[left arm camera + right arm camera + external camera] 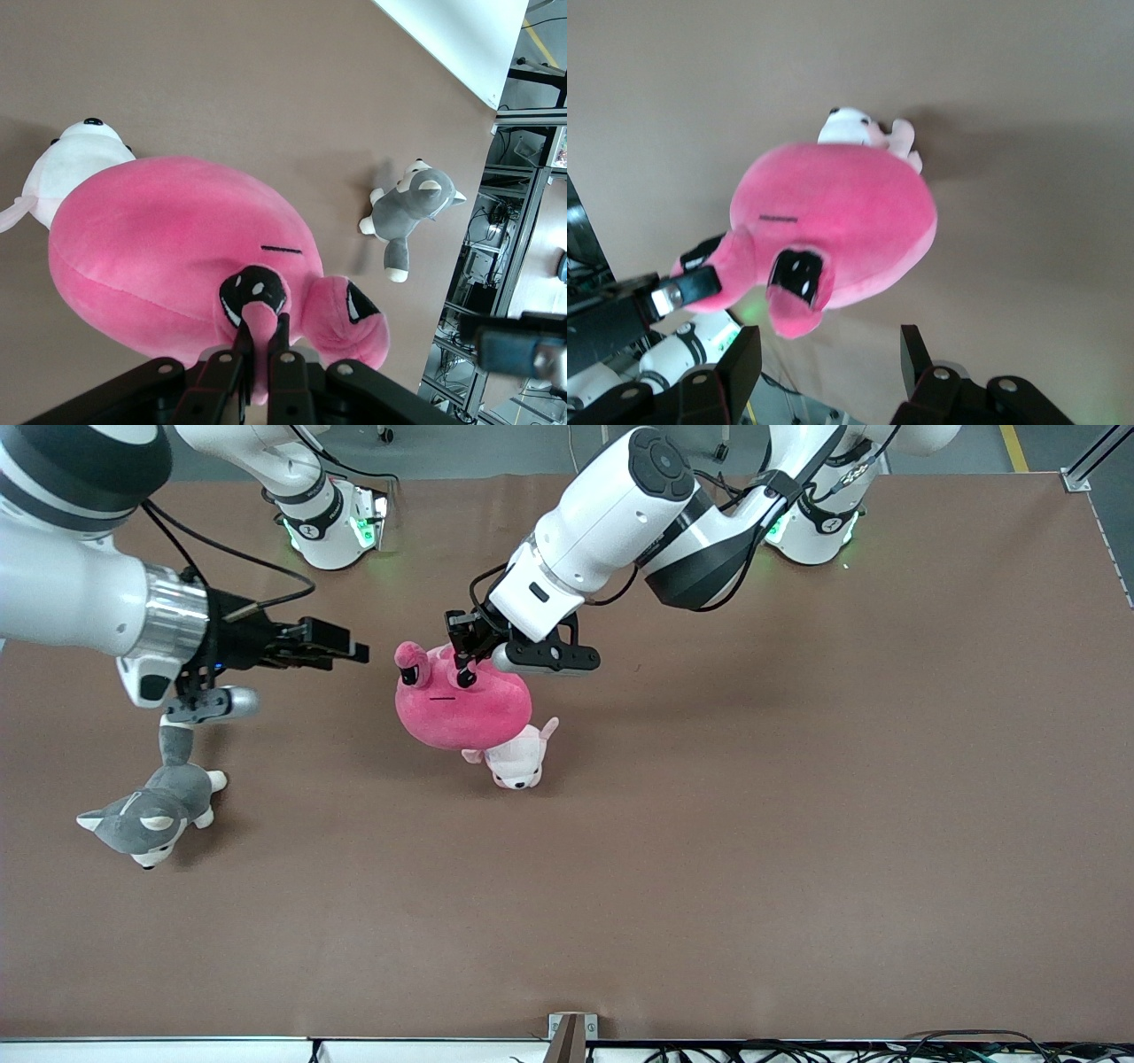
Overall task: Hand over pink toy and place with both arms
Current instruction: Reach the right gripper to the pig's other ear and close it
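Note:
The pink toy (461,708) hangs in the air over the middle of the table, just above a small piglet plush. My left gripper (462,669) is shut on one of its eye bumps; in the left wrist view the fingers (241,332) pinch that bump and the pink toy (168,248) hangs below my left gripper (261,323). My right gripper (354,651) is open and empty, level with the toy on the right arm's side, a short gap away. In the right wrist view the pink toy (842,221) faces my open right gripper (828,363), its other eye bump nearest.
A pale pink-and-white piglet plush (518,762) lies on the table under the pink toy. A grey-and-white husky plush (151,815) lies toward the right arm's end, nearer the front camera. The brown table (797,824) stretches wide toward the left arm's end.

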Controlling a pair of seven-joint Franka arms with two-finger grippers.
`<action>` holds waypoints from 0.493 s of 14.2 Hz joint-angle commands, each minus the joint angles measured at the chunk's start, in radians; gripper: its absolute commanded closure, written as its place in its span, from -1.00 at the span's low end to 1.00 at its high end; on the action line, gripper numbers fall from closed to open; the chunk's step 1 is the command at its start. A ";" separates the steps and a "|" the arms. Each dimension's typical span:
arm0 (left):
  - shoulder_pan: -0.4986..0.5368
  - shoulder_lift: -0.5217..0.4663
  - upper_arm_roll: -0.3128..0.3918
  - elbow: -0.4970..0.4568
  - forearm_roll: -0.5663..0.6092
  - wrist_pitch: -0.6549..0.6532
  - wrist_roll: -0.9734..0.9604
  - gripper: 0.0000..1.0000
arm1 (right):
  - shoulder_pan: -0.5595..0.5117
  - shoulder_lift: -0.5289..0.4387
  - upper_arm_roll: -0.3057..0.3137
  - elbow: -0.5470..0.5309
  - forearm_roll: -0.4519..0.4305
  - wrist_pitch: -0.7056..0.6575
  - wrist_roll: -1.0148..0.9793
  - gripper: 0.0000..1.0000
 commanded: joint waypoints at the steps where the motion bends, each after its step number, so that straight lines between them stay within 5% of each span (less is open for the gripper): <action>1: -0.015 0.010 0.012 0.032 0.003 -0.002 -0.007 1.00 | 0.008 -0.004 -0.004 0.004 -0.014 -0.011 0.011 -0.44; 7: -0.015 0.010 0.011 0.031 0.003 -0.005 -0.007 1.00 | 0.054 -0.001 -0.003 0.004 -0.017 0.000 0.008 -0.45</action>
